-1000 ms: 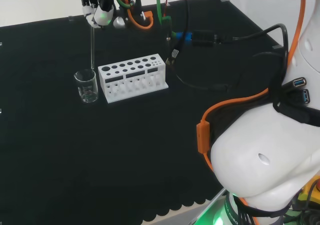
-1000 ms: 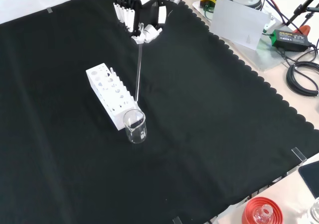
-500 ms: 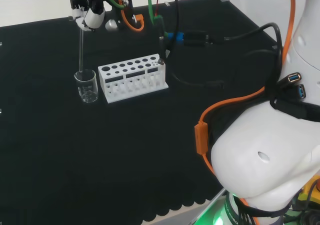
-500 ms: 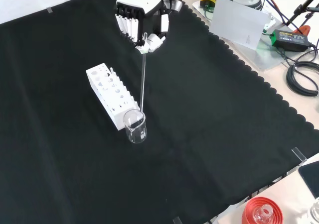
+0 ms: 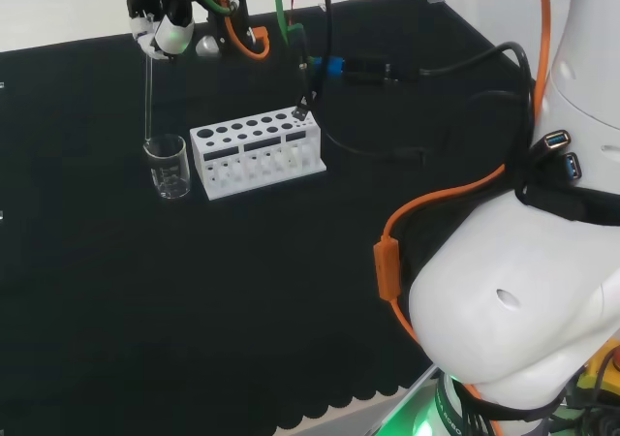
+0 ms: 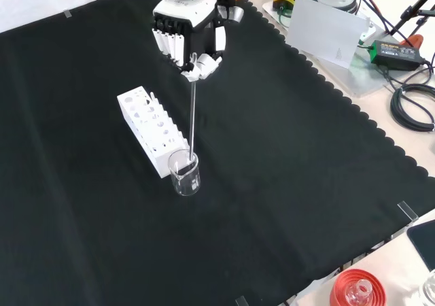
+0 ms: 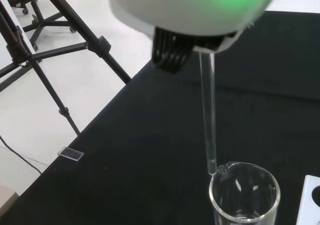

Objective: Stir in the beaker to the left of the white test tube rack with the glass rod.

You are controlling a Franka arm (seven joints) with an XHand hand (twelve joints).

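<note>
The hand [image 5: 160,19] hangs high over the cloth, fingers pinching the top of a thin glass rod [image 5: 148,92] that points almost straight down. A small clear beaker [image 5: 168,165] stands just left of the white test tube rack [image 5: 257,150] in the head view. In the front view the hand [image 6: 187,30] holds the rod [image 6: 193,109] above the beaker [image 6: 184,173], which stands at the near end of the rack [image 6: 146,126]. In the wrist view the rod [image 7: 207,115] ends right at the rim of the beaker [image 7: 243,190], by its spout. I cannot tell whether the tip is inside.
A red ribbed stand [image 6: 353,289] with a flask sits off the cloth at the front view's lower right. Cables [image 6: 414,105] and a white card [image 6: 326,27] lie beyond the cloth's scalloped right edge. Black cables [image 5: 387,77] cross the cloth behind the rack in the head view.
The hand has moved left in the head view, carrying the rod from the beaker's right rim to the beaker's left rim. Beaker and rack have not moved.
</note>
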